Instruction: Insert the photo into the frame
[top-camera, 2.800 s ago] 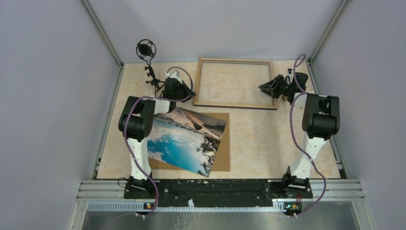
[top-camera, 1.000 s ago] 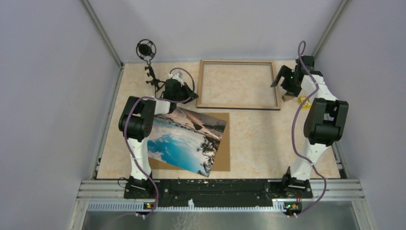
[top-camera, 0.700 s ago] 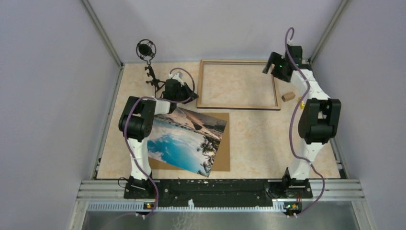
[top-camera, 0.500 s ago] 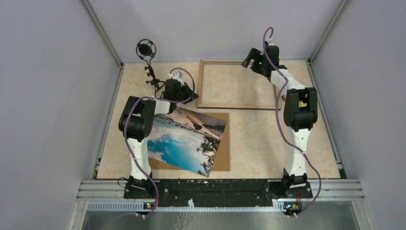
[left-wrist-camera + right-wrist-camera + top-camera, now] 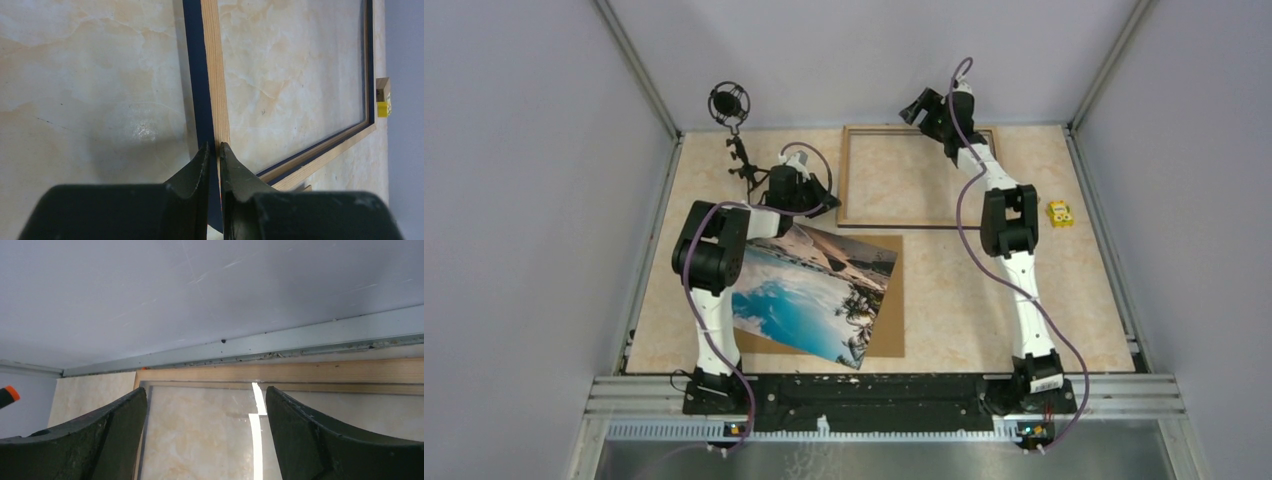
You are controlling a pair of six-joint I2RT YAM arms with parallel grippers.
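Our left gripper (image 5: 214, 150) pinches the 9 o'clock rail of the frame (image 5: 904, 224) at 12 o'clock on the table (image 5: 944, 300); our right gripper (image 5: 205, 392) hangs wide open over its far rail; the photo (image 5: 814, 290) lies at 7 o'clock

Right claw (image 5: 205, 390) swung left to frame (image 5: 904, 225) far rail; frame straightened.
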